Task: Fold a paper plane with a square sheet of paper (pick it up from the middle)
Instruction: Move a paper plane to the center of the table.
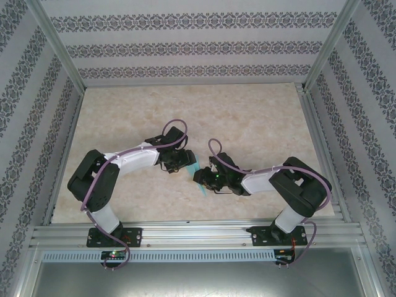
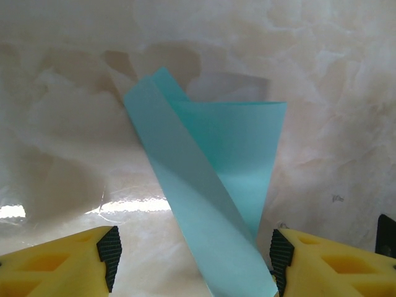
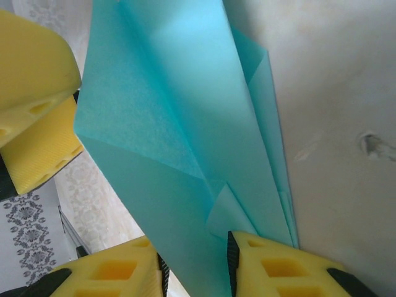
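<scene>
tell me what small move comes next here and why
Probably draw the right claw back off the half-folded teal paper. Its jaws stand open with the paper loose between them, while the left claw stays at the paper, its jaws open too. Backing off would free the right claw to regrasp for the next crease.

One teal paper plane [image 3: 179, 124], one marble table [image 1: 260, 117], two claws — left claw [image 2: 195, 257], right claw [image 3: 195, 266]
</scene>
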`<action>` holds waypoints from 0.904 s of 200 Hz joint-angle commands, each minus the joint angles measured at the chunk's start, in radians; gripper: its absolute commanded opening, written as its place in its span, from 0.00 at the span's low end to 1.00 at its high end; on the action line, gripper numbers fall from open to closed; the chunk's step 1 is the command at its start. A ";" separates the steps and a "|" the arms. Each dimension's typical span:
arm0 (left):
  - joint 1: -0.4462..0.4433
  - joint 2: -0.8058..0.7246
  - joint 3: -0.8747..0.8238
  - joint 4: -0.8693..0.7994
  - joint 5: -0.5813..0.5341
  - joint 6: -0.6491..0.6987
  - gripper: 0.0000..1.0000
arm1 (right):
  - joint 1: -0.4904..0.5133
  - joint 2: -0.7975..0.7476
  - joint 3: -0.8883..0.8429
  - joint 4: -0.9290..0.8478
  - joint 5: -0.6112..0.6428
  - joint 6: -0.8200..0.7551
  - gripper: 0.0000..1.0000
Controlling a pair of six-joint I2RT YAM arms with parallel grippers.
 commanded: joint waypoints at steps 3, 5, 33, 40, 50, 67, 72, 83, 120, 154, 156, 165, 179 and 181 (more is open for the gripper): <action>-0.003 -0.004 0.027 0.029 0.022 -0.020 0.72 | 0.013 -0.035 -0.009 0.008 0.025 -0.002 0.34; -0.003 -0.007 0.026 0.028 0.023 -0.021 0.72 | 0.013 -0.037 -0.011 0.007 0.025 -0.003 0.34; -0.002 -0.028 0.013 0.027 0.027 -0.026 0.73 | 0.006 -0.096 -0.019 -0.025 0.027 -0.039 0.36; -0.003 -0.029 0.012 0.027 0.029 -0.026 0.72 | 0.001 -0.119 -0.018 -0.043 0.031 -0.050 0.37; -0.003 -0.029 0.008 0.028 0.039 -0.026 0.70 | -0.004 -0.156 -0.016 -0.084 0.040 -0.078 0.37; -0.003 -0.023 0.010 0.020 0.049 -0.028 0.65 | -0.019 -0.226 -0.017 -0.186 0.081 -0.131 0.39; -0.004 -0.021 0.007 0.019 0.051 -0.027 0.62 | -0.027 -0.247 -0.018 -0.214 0.095 -0.145 0.40; -0.003 -0.021 0.001 0.020 0.051 -0.029 0.58 | -0.044 -0.282 -0.018 -0.268 0.115 -0.168 0.42; -0.003 -0.020 -0.001 0.007 0.049 -0.023 0.51 | -0.121 -0.329 0.000 -0.380 0.109 -0.238 0.43; -0.003 -0.030 0.009 0.033 0.058 -0.035 0.65 | -0.136 -0.326 0.008 -0.396 0.105 -0.256 0.43; -0.003 -0.030 0.010 0.036 0.060 -0.037 0.66 | -0.136 -0.325 0.008 -0.394 0.105 -0.256 0.43; -0.003 -0.030 0.016 0.045 0.067 -0.043 0.69 | -0.136 -0.317 0.008 -0.388 0.103 -0.253 0.43; -0.003 -0.016 0.034 0.045 0.077 -0.049 0.72 | -0.136 -0.300 0.007 -0.376 0.099 -0.249 0.44; -0.003 -0.014 0.039 0.041 0.079 -0.049 0.73 | -0.137 -0.298 0.007 -0.375 0.098 -0.248 0.44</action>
